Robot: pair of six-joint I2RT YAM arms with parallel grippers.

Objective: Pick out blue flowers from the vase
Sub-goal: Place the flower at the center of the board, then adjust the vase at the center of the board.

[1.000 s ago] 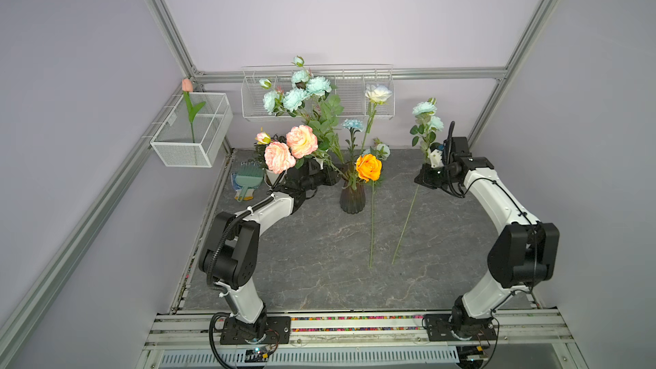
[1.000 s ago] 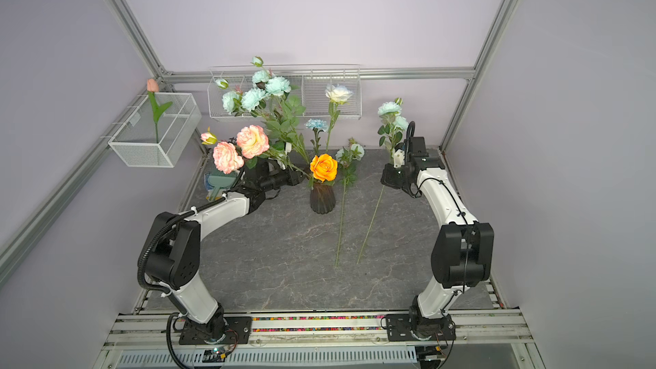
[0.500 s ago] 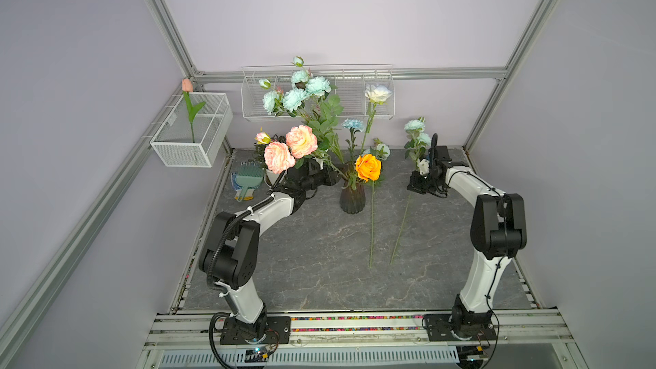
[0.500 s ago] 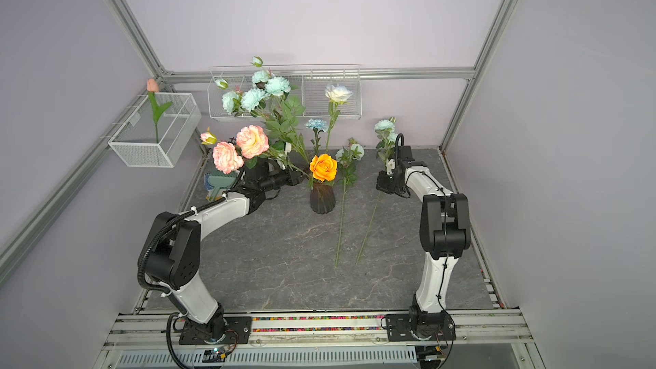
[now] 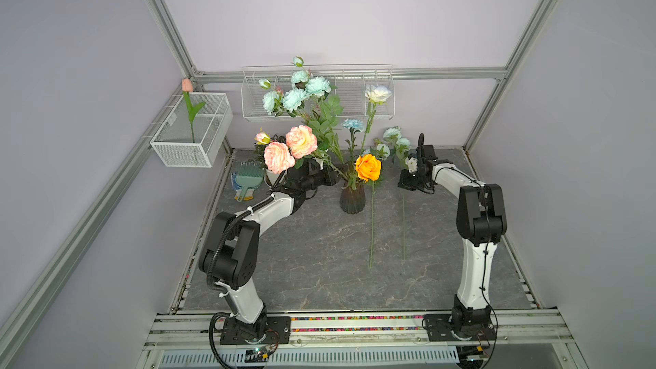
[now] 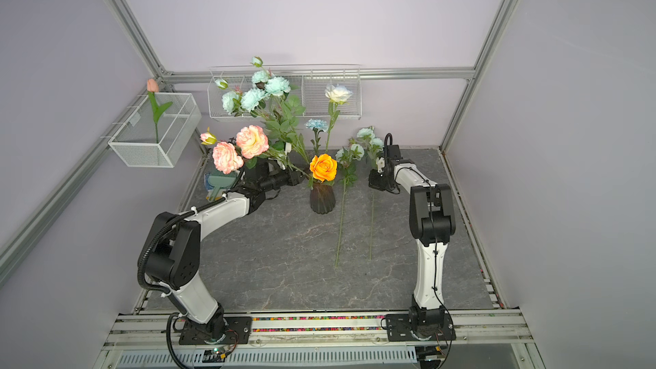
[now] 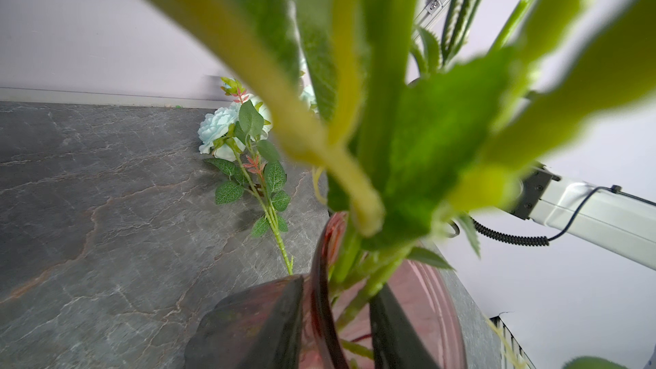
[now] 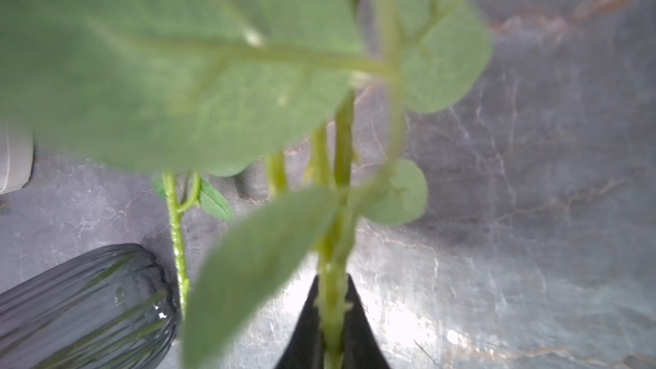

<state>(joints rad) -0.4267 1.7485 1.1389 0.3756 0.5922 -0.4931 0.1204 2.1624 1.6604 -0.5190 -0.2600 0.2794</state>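
While left hand (image 7: pixel 340 282) grips vase (image 5: pixel 352 201), right hand (image 8: pixel 332 280) clamps blue flowers (image 5: pixel 392 134) near table (image 5: pixel 312 271) edge.

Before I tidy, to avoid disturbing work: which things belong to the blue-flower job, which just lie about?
Job: blue flowers, vase, left pincer, right pincer.
Lying about: orange rose, pink peonies, tulip, wire baskets, green brush, gloves.
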